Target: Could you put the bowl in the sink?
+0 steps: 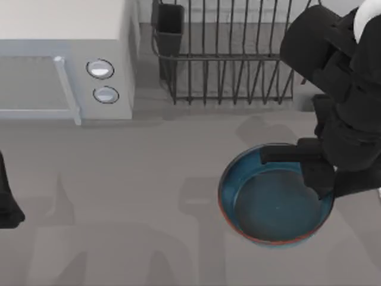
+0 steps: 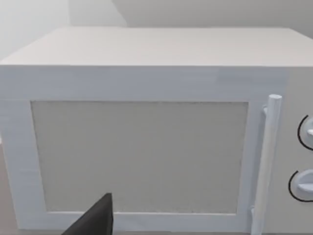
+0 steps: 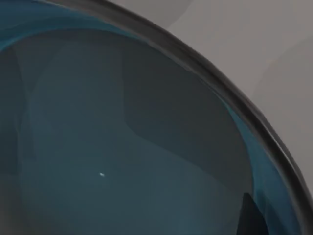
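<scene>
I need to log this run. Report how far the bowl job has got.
Done: the right gripper has reached the bowl and sits at its right rim, one finger inside. In hand: securing that rim; the bowl rests on the table in front of the dish rack. Left: lifting and carrying it to the sink. The left arm is parked at the table's left edge.
</scene>
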Tool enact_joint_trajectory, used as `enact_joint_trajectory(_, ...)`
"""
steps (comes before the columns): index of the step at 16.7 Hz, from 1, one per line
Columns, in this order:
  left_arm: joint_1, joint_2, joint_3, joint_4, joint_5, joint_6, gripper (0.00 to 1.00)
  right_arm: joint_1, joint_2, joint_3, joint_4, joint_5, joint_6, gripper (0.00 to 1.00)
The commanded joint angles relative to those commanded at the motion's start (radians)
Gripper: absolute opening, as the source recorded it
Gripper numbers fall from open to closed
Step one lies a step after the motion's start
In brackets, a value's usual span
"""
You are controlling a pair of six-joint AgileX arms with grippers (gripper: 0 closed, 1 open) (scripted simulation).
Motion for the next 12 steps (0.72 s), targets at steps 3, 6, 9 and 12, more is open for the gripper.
enact_joint_trajectory(3,0.000,0.000,0.000,0.000,0.000,0.000,1.00,0.004,0.004,-0.003,0.003,0.000,0.001,0.00)
enact_joint_trajectory(6,0.000,0.000,0.000,0.000,0.000,0.000,1.00,-0.011,-0.003,0.000,0.030,-0.015,-0.019,0.00)
enact_joint_trajectory(9,0.000,0.000,0.000,0.000,0.000,0.000,1.00,-0.087,-0.012,-0.012,0.145,-0.069,-0.093,0.00)
enact_joint_trajectory(12,0.000,0.000,0.000,0.000,0.000,0.000,1.00,-0.221,-0.016,-0.052,0.340,-0.142,-0.171,0.00)
